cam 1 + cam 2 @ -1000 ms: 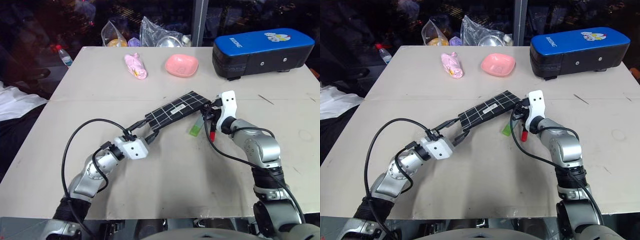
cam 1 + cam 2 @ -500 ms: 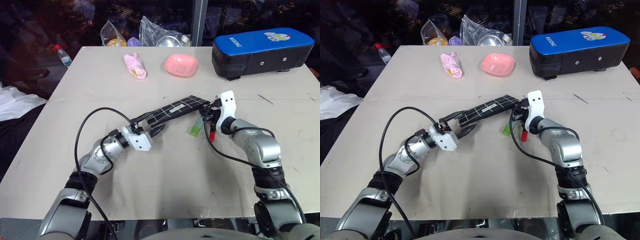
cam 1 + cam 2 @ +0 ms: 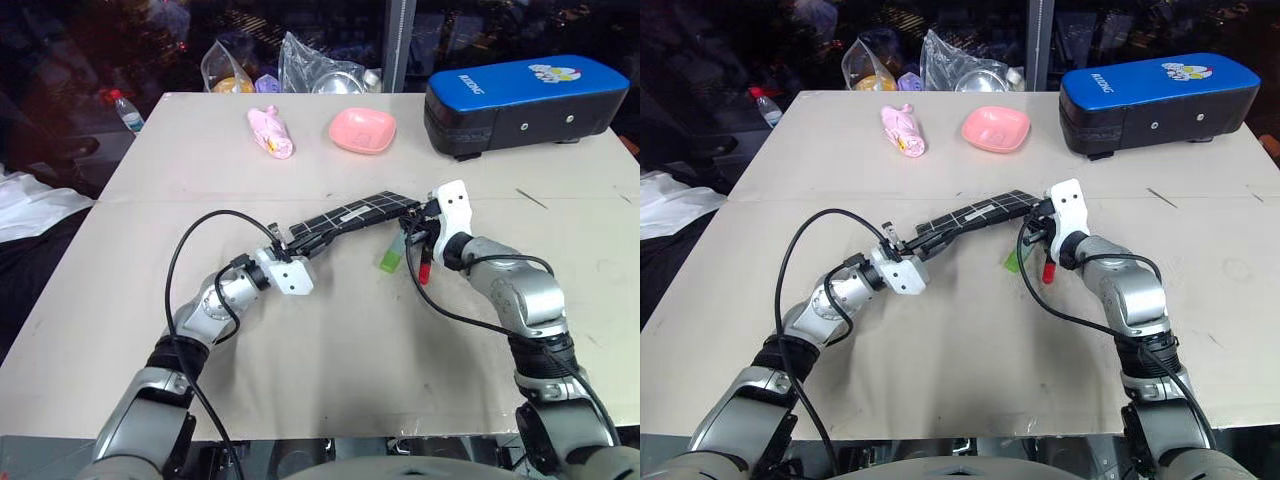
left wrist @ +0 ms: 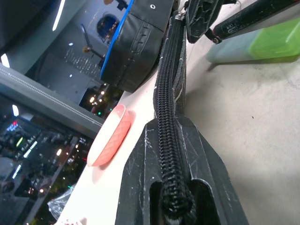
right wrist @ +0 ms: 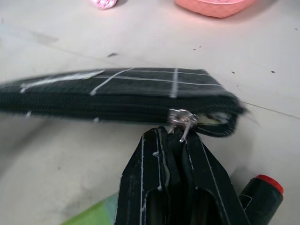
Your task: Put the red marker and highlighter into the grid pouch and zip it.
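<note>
One grid pouch (image 3: 352, 217) sits mid-table, tipped up on its long edge, held at both ends. The left gripper (image 3: 291, 250) has its two fingers clamped on the near end of the zipper edge; the right gripper (image 3: 418, 222) has its fingers pinched together on the cord at the metal zipper slider (image 5: 182, 120) at the far end. One highlighter (image 3: 392, 256) and one red marker (image 3: 425, 266) lie on the table (image 3: 350, 340) just beside the right gripper, outside the pouch. Farther back: one pink bowl (image 3: 363, 131), one pink wrapped bundle (image 3: 271, 132), one blue-topped black hard case (image 3: 520, 100).
</note>
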`<state>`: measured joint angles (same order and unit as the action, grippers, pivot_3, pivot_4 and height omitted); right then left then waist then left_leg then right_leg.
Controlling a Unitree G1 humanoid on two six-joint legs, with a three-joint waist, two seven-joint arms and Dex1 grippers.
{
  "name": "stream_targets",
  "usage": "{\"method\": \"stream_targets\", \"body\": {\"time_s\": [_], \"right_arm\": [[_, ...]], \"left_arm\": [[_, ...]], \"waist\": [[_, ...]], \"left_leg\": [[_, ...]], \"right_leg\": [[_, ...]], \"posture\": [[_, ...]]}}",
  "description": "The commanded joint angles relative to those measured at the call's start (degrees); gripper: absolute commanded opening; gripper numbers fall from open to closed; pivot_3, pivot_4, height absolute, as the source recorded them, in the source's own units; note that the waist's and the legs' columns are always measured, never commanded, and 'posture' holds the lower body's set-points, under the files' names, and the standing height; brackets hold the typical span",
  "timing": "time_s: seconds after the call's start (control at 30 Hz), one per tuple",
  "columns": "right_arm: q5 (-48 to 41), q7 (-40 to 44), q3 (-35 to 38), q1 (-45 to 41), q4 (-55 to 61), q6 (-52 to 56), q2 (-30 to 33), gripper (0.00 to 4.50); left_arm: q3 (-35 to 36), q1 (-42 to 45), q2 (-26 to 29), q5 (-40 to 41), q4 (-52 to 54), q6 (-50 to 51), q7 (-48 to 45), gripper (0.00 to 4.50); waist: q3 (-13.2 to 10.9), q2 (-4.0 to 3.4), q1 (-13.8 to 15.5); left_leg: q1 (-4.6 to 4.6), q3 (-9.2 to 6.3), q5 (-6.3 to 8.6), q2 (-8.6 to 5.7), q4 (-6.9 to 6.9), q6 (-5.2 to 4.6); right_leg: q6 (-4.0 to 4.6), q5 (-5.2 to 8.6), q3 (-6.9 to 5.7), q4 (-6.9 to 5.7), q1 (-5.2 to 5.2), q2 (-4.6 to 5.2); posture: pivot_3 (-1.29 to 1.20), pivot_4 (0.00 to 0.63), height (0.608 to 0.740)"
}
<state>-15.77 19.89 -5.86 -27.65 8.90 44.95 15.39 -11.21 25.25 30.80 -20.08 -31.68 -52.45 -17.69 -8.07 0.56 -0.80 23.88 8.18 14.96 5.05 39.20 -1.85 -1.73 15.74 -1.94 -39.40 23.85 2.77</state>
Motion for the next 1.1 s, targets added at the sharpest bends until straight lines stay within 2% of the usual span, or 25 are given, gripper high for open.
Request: {"method": "stream_targets", "body": {"time_s": [0.03, 0.53, 1.1], "right_arm": [[2.48, 1.52, -2.80, -2.36, 3.20, -3.00, 1.26, 0.00], [12.15, 7.83, -13.70, -8.47, 0.73, -9.47, 3.34, 0.00], [15.08, 11.78, -12.79, -7.62, -0.43, -11.38, 4.88, 0.00]], "left_arm": [[1.57, -0.87, -0.72, 0.69, 4.04, 2.53, 1.92, 0.05], [0.33, -3.66, -2.98, -1.25, 12.75, 9.23, 2.66, 0.05], [5.38, -5.63, -3.44, -3.51, 17.94, 13.95, 11.10, 0.05]], "waist": [[0.00, 0.00, -0.01], [-0.01, 0.01, 0.04], [-0.02, 0.02, 0.05]], "left_leg": [[0.00, -0.01, 0.00, 0.00, 0.00, 0.00], [0.01, 0.01, -0.01, 0.00, 0.00, 0.01], [0.01, -0.02, -0.01, 0.01, 0.00, 0.01]], "right_leg": [[0.00, 0.00, 0.00, 0.00, 0.00, 0.00], [0.00, 0.00, 0.02, 0.00, 0.04, 0.00], [0.00, 0.00, 0.02, 0.00, 0.04, 0.00]], "posture": [[0.00, 0.150, 0.717], [0.00, 0.150, 0.717], [0.00, 0.150, 0.717]]}}
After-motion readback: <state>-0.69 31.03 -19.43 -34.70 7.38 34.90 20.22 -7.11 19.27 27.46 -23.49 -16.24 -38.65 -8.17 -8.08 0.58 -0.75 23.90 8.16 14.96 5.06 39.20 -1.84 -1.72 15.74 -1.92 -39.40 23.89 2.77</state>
